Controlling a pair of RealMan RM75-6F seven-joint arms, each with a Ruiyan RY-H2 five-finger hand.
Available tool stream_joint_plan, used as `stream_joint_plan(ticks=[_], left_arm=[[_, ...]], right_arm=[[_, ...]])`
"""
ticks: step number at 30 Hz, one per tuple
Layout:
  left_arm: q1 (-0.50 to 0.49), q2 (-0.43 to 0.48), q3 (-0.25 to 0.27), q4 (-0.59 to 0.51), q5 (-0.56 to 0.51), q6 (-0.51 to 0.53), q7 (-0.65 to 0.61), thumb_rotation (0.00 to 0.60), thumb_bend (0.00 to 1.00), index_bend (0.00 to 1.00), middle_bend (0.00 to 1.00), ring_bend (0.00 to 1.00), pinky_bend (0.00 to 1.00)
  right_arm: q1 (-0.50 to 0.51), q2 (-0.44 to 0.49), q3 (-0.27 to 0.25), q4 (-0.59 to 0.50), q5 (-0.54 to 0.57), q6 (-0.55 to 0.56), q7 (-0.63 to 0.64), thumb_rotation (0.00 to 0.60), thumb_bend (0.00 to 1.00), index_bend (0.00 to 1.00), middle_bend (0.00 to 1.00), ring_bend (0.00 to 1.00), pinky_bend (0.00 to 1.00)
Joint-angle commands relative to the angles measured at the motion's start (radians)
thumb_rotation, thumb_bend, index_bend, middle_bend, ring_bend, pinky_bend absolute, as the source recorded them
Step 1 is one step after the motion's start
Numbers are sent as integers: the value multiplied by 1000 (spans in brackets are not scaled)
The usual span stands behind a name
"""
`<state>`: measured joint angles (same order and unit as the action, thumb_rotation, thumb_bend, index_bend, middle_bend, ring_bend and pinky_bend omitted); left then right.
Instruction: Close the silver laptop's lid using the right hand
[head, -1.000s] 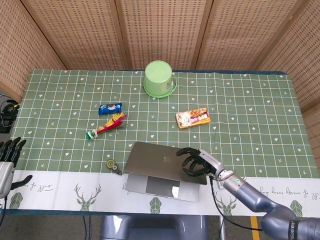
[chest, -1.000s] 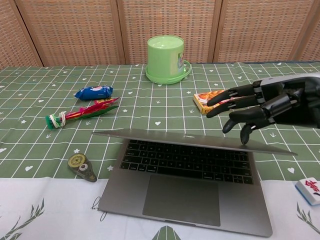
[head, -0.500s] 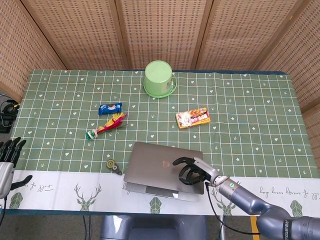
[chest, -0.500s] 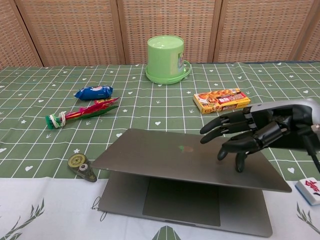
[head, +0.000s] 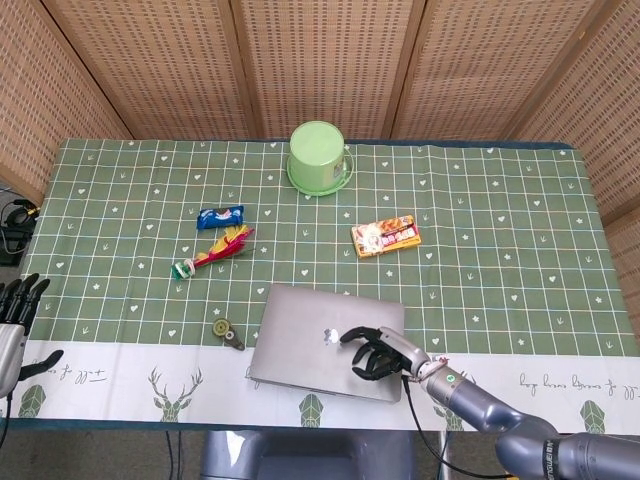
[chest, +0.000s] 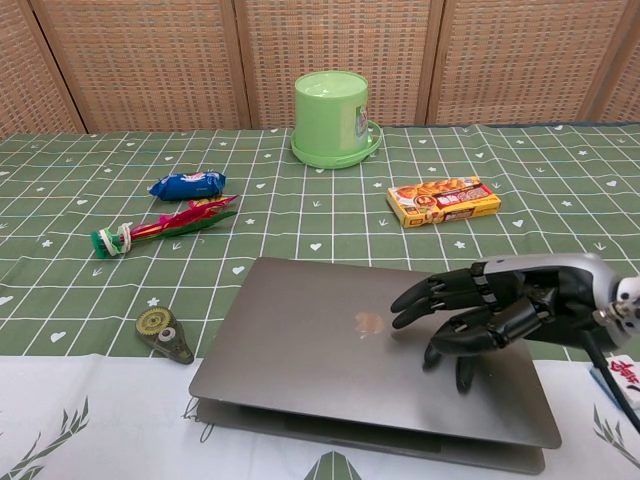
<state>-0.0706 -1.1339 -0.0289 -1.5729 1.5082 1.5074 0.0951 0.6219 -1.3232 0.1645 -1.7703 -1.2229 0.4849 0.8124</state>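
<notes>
Across the green checked tablecloth (head: 500, 230), the biggest thing is the silver laptop (chest: 330, 350), lying at the near edge where the cloth's white border begins, its lid down almost flat with only a thin gap showing at the front lip. It looks a stiff, smooth metal slab, fairly heavy and slippery to the touch, with a hinge that resists a little; I judge it best pushed from above with flat fingertips on the lid's front right part, well away from the hinge, and eased down rather than dropped, since the screen beneath is fragile. Behind it, well apart, a green cup (chest: 332, 116) stands upside down. On the lid's right part rests the right hand (chest: 480, 310), fingers spread and bent downward, tips touching the metal, holding nothing. The left hand (head: 15, 315) hangs off the table's left edge, fingers apart and empty. Smaller things sit clear of the work: an orange snack box (chest: 444, 200), a red and green packet (chest: 165, 228), a blue wrapper (chest: 187, 185), and a small tape dispenser (chest: 164, 335) just beside the laptop's left corner.
</notes>
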Motion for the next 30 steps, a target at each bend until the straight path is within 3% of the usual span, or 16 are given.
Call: stream_joint_plan(ticks=[1, 18, 26, 29, 30], left_arm=[[0, 0, 0, 1, 0, -1, -1, 600, 48, 0, 0, 0, 0], [-4, -7, 2, 4, -2, -11, 17, 600, 47, 0, 0, 0, 0], [-2, -6, 1, 4, -4, -8, 14, 600, 47, 0, 0, 0, 0], [-2, -5, 0, 4, -5, -8, 12, 600, 47, 0, 0, 0, 0], [-2, -5, 1, 4, -4, -8, 13, 600, 47, 0, 0, 0, 0]], right_arm=[[-5, -5, -1, 4, -3, 4, 1, 600, 539, 287, 269, 397, 525], [-38, -16, -12, 36, -49, 9, 47, 600, 531, 279, 248, 378, 498], [-63, -1, -3, 17, -86, 81, 36, 600, 531, 270, 238, 359, 474], [-84, 14, 1, 10, -102, 157, -17, 600, 519, 238, 196, 303, 400], [-92, 17, 3, 11, -106, 186, -39, 600, 499, 215, 165, 259, 334]])
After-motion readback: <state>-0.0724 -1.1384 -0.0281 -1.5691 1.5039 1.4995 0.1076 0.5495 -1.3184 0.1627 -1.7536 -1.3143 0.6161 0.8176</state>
